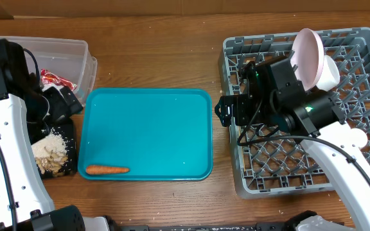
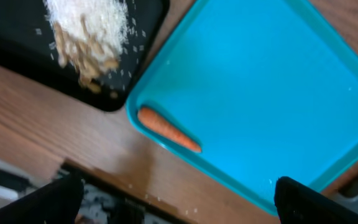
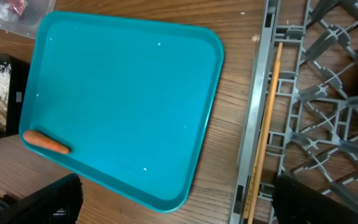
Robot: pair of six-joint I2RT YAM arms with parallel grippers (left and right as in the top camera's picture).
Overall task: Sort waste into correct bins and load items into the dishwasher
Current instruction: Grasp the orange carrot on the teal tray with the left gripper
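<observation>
Between your left fingers [image 2: 309, 199] nothing is being held: they are standing wide apart above the near corner of the teal tray [image 2: 260, 93]. The small orange carrot [image 2: 168, 129] is lying there against the rim. That spread suits coming down around it, and I judge it to be the last scrap waiting outside a bin.

Just beside that corner, the black tray [image 2: 11, 43] is carrying the white rice [image 2: 89, 22] and the tan scraps [image 2: 86, 59]. You are therefore looking at the food bin, and the carrot belongs with them. Farther off, the clear tub [image 1: 76, 48] is keeping the red-and-white wrapper [image 1: 60, 80] apart from the food.

Your right fingers [image 3: 316, 202] are likewise gaping and empty, hanging over the strip of desk [image 1: 159, 51] between the teal tray and the dish rack [image 3: 328, 112]. The chopsticks [image 3: 267, 124] are lying lengthwise along the rack's near wall. They seem to be resting in its edge channel, though the view is too steep to be sure.

At the rack's far side a bowl [image 1: 308, 58] is standing on edge with the cup [image 1: 329, 74] touching it. The pegs are probably propping it upright.
</observation>
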